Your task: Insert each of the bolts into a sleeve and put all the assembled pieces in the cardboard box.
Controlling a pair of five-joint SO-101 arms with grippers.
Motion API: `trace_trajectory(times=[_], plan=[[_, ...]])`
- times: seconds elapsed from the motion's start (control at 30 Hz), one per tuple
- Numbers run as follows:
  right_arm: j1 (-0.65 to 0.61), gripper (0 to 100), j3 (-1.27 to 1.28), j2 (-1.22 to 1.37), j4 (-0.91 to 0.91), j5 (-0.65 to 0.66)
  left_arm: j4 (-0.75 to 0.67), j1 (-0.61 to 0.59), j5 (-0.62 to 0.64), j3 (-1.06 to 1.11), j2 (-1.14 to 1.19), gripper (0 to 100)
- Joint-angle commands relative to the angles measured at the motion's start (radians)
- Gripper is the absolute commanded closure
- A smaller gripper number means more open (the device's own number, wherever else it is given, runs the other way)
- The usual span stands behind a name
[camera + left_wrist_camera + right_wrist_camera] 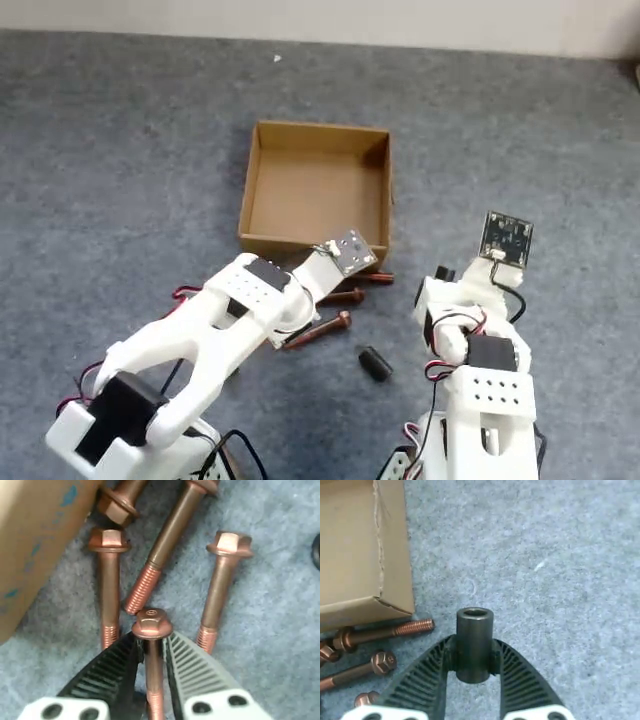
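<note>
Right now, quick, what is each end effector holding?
Left end effector: closed on a bolt.
Right end effector: closed on a sleeve.

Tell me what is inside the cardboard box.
The cardboard box shows only its bare brown floor, with nothing lying on it. The strip of floor just behind the near wall is hidden by that wall.

The grey carpeted table (120,150) carries the cardboard box (280,245), copper bolts (318,332) beside it, and a black sleeve (375,363).
</note>
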Motion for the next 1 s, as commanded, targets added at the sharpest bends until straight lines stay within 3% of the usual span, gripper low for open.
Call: trace_trajectory(times=[0.0,0.33,0.5,0.83,0.97], plan=[[0.007,99.4,-0.008,-0.024,-0.024,-0.005,-0.011,0.007,0.012,-0.041,-0.025,100],[0.005,99.4,-0.076,-0.042,0.081,-0.003,0.087,-0.004,0.106,0.016,-0.542,100],[-0.013,99.4,-0.153,-0.147,0.14,-0.003,0.126,-0.081,0.163,0.019,-0.814,100],[-0.352,99.4,-0.18,-0.42,0.168,0.005,0.118,-0.127,0.287,0.016,-1.179,100],[-0.504,99.4,-0.173,-0.481,0.051,0.11,0.072,-0.127,0.344,0.019,-1.271,100]])
